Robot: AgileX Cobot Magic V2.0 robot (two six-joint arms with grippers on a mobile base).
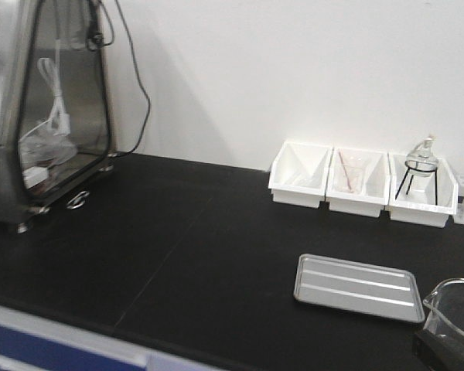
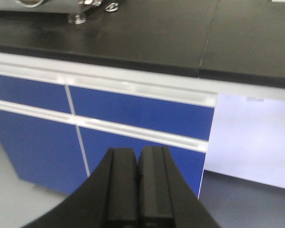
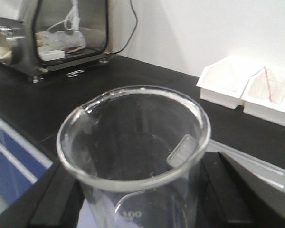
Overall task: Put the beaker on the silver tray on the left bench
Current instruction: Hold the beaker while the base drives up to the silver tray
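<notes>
My R claw (image 3: 137, 202) gripped the beaker (image 3: 133, 142), prob. over halfway: near the silver tray (image 1: 354, 287), not yet set in it. L claw (image 2: 138, 173) clenched, empty.

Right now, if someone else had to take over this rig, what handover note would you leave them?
Left gripper: shut, empty, held off the bench in front of the blue drawers.
Right gripper: shut on the beaker, one finger on each side of the glass.
Beaker: no visible contents, held near the front right corner of the silver tray, not over it.
Silver tray: lies flat on the bench, nothing on it.
Done: beaker grasped.
Left: carry it left over the tray, set it down upright, release and withdraw.
</notes>
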